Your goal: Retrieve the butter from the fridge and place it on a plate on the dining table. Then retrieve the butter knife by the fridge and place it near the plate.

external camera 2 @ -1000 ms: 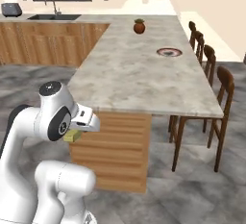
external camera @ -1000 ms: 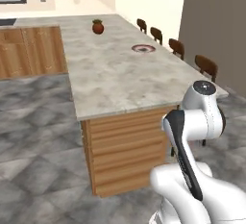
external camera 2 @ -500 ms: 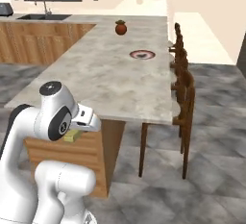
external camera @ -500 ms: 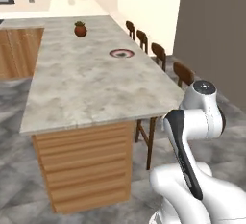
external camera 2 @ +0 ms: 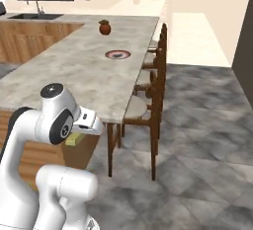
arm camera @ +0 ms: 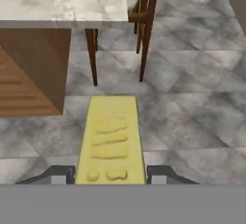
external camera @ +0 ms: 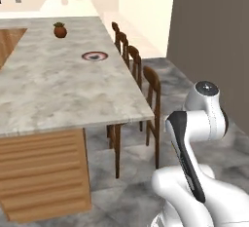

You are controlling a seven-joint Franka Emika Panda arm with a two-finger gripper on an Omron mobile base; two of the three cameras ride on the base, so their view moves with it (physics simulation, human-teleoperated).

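Apparently the gripper [arm camera: 111, 175] was clamped on the butter [arm camera: 113, 141], its fingers barely showing, short of the dining table [external camera: 53, 87] and plate [external camera: 95, 56]

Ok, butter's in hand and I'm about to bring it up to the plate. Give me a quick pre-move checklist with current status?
1. Butter sits between the gripper fingers: ok.
2. Plate on the dining table, nothing on it: ok.
3. Tabletop between near edge and plate free of clutter: ok.
4. Small brown pot stands beyond the plate, apart from it: ok.
5. Chairs tucked along the table side: ok.
6. Plate within arm's reach from here: cannot tell.
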